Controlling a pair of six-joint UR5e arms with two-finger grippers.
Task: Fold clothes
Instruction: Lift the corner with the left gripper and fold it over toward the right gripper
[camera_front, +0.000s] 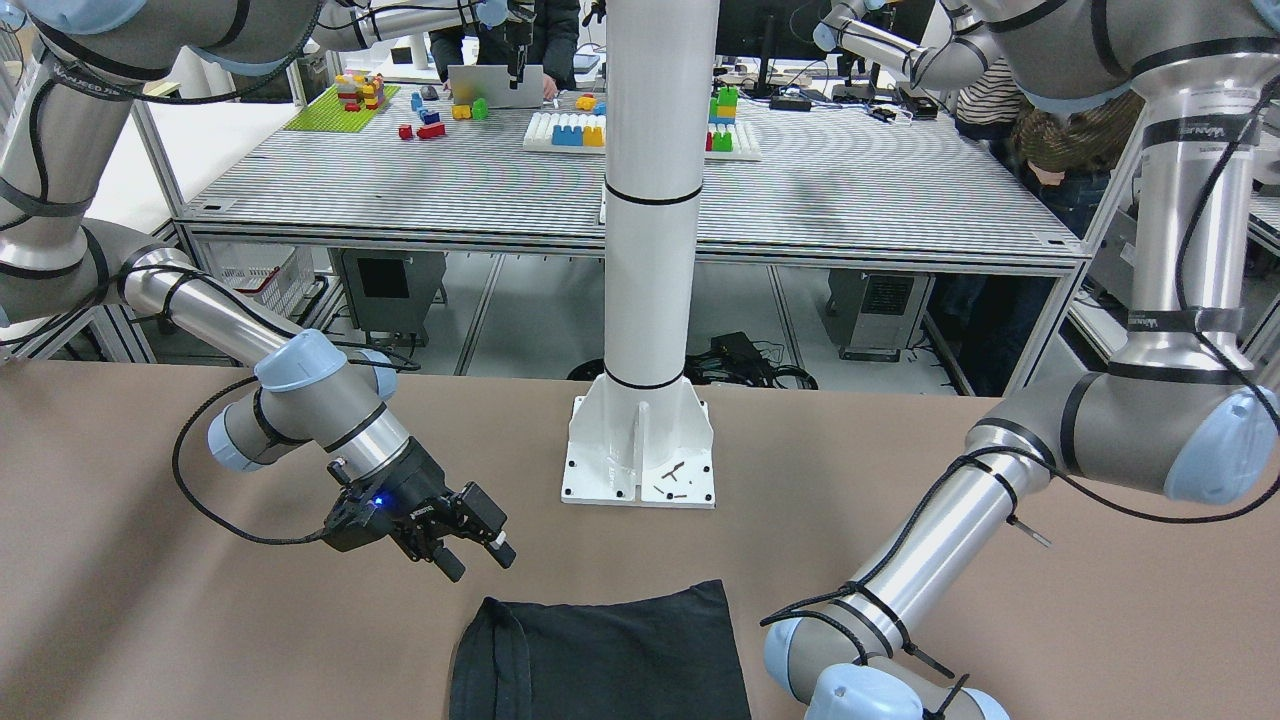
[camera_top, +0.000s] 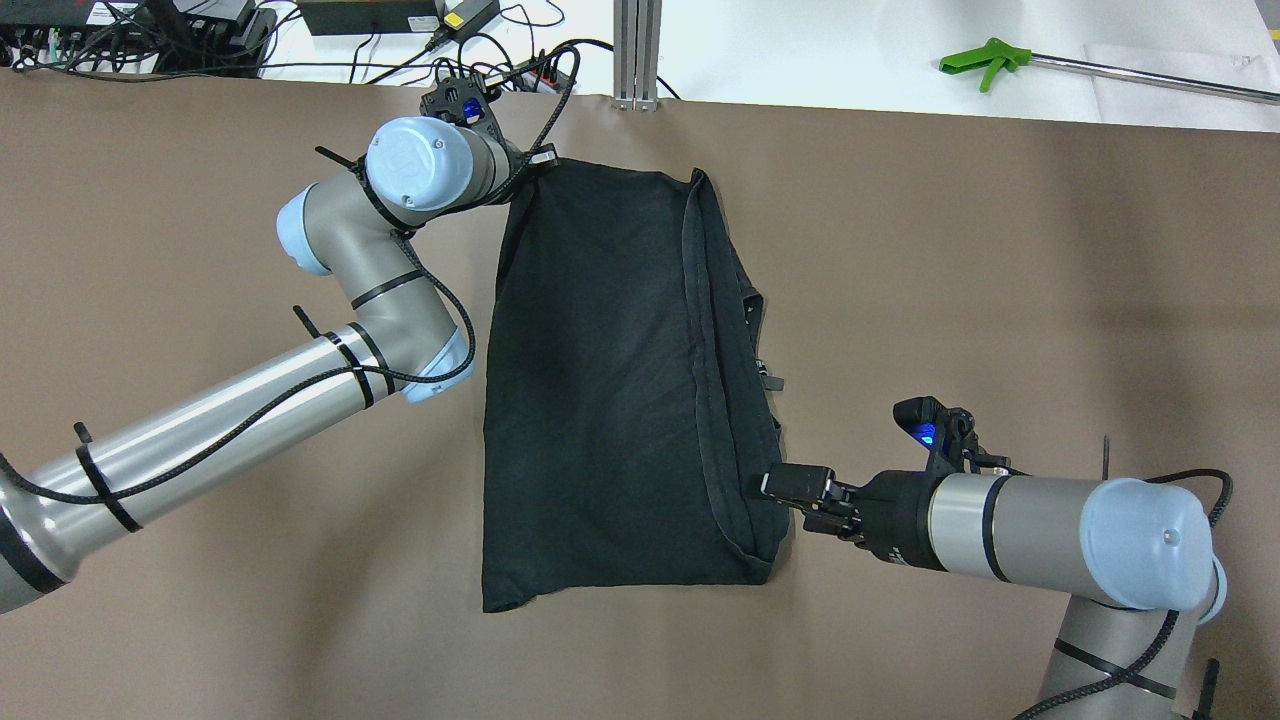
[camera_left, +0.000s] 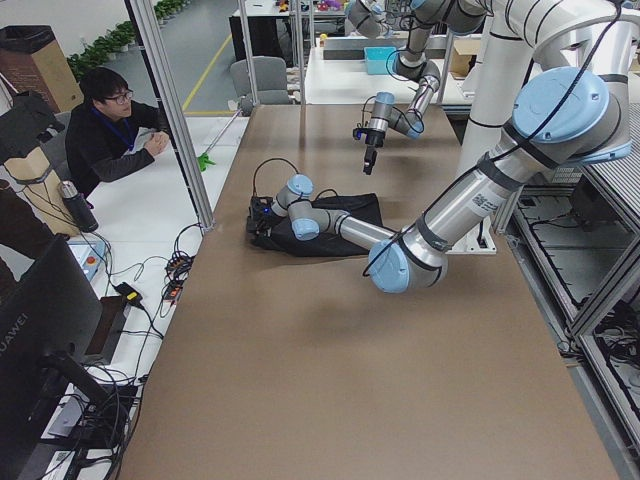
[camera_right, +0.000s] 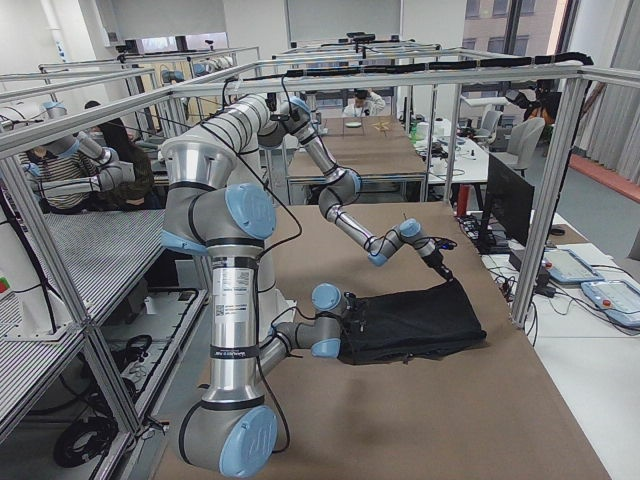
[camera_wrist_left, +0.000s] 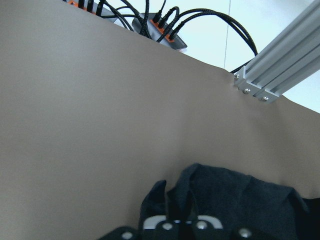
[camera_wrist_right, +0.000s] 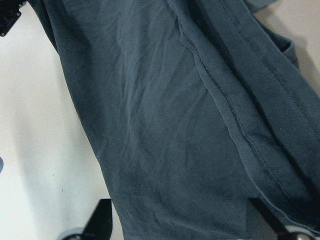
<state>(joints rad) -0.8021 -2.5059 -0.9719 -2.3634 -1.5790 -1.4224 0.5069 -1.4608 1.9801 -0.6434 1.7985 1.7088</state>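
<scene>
Nearest the right wrist lens: black garment (camera_wrist_right: 160, 125), one, soft and matte, filling the view with a stitched hem running across it. Location: flat on the brown counter (camera_top: 900, 250), stretched between the two claws. Fittings: right claw (camera_front: 480, 564), fingers spread wide, gripping nothing, hovering just beside the garment's near corner; left claw (camera_top: 540, 160), at the far corner diagonally opposite, where cloth bunches up around it. It looks pinched onto that corner, though its fingertips are hidden. Progress, by my reckoning: one side appears already turned in, since a doubled strip lies along the edge next to the right claw, leaving a long panel. Outstanding: at least one crosswise fold, plus a tidying of that layered edge.
</scene>
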